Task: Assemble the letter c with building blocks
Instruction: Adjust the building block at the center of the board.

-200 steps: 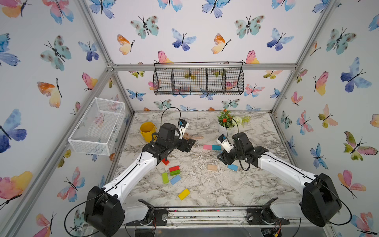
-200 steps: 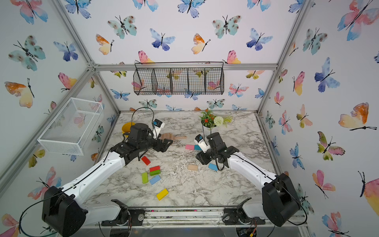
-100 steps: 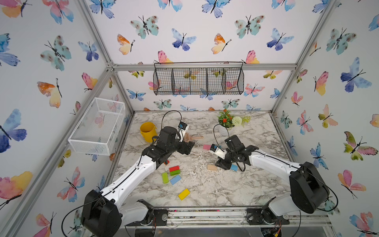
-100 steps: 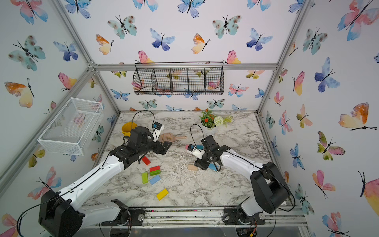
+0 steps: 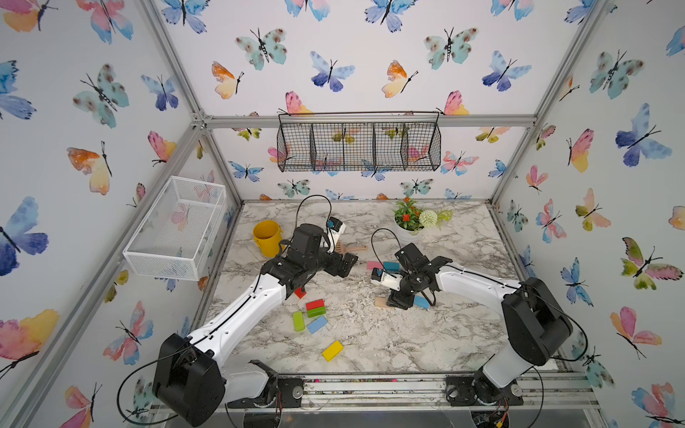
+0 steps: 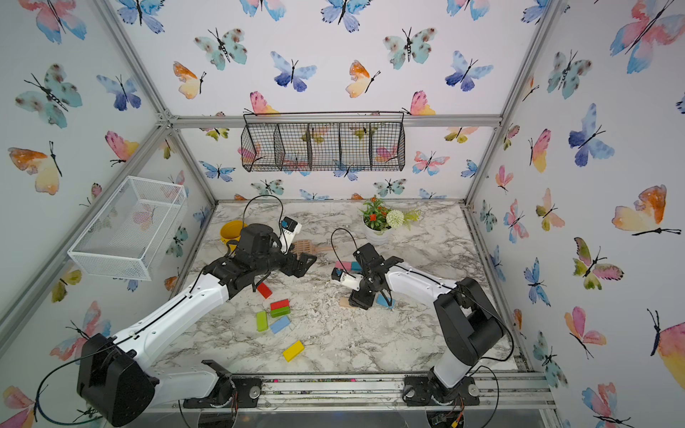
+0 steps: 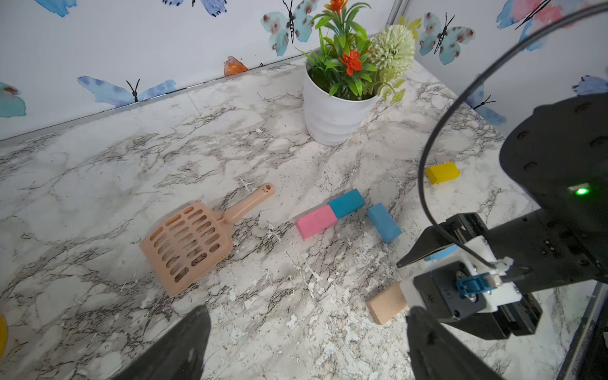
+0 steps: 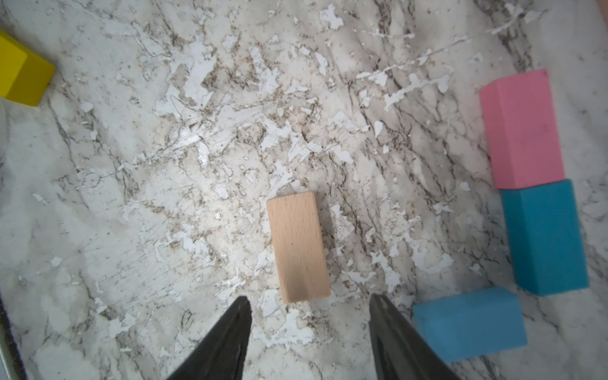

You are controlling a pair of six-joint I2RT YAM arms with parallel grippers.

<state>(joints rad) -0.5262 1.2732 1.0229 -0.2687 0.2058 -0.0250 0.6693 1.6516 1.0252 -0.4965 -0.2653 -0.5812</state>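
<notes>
Right claw (image 8: 309, 297), half open and empty, hovers at a plain tan wooden block (image 8: 297, 246) midway across the marble counter (image 8: 131, 164). A skewed close might knock the light blue wooden block (image 8: 468, 324) beside it. Left claw (image 7: 307, 310) spread wide, empty.

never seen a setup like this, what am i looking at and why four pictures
Two robot arms work at a marble table. Two pictures look down from above; two come from a camera on each wrist. The left end effector and the right end effector are both open, holding nothing. The right one hangs by a tan block, near a pink block, a teal block and a light blue block. A scoop, yellow cup and potted plant sit further back.
</notes>
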